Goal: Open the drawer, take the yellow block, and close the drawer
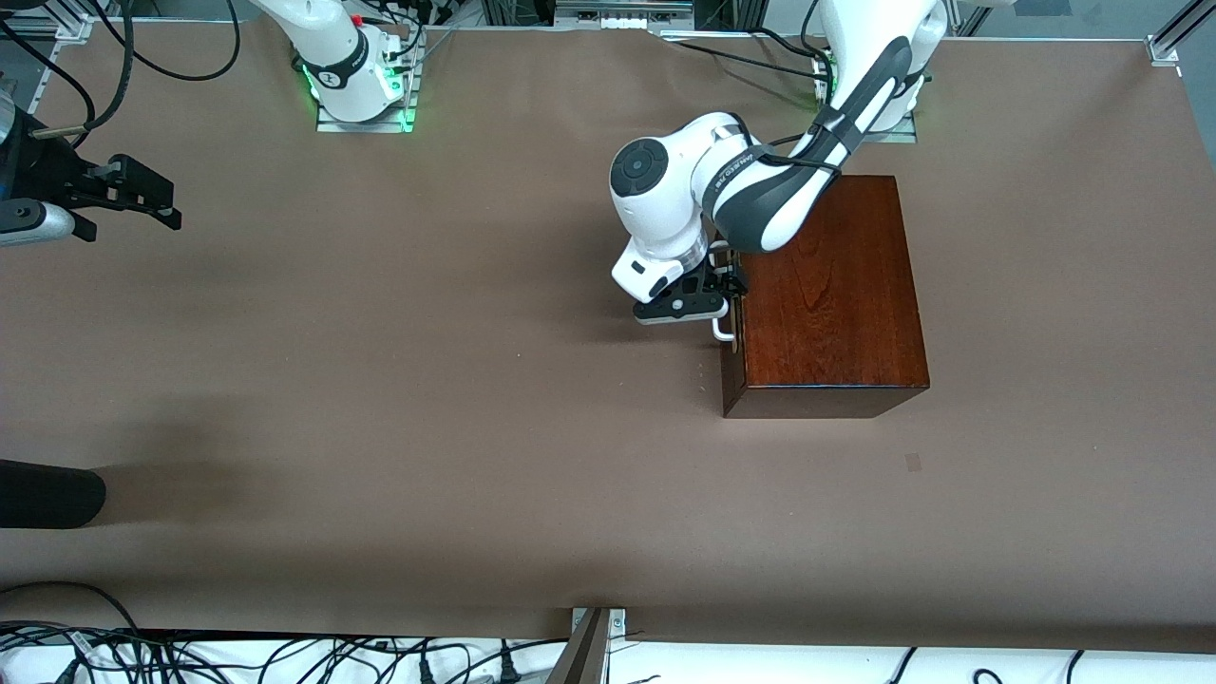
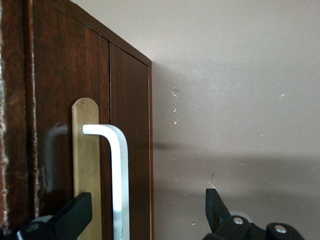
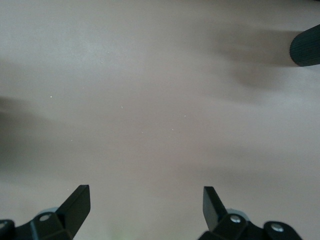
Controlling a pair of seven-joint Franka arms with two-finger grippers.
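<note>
The drawer point(image 1: 730, 328) is shut, its dark front flush with the face of the box point(image 1: 831, 294) that looks toward the right arm's end of the table point(image 1: 380, 380). The white handle point(image 2: 119, 175) stands out from that front, over a pale brass-coloured plate point(image 2: 86, 160).

The left gripper point(image 1: 727, 285) is at the drawer front with its fingers spread wide. In the left wrist view the handle's bar runs between the two fingertips point(image 2: 75, 212), closer to the one by the drawer front than to the one out over the bare table. Neither finger touches the bar; the jaws straddle it without gripping.

The right gripper point(image 1: 171, 204) waits over the table at the right arm's end, well apart from the box, its fingers point(image 3: 77, 205) wide and holding nothing.

The block cannot be seen in any view.
</note>
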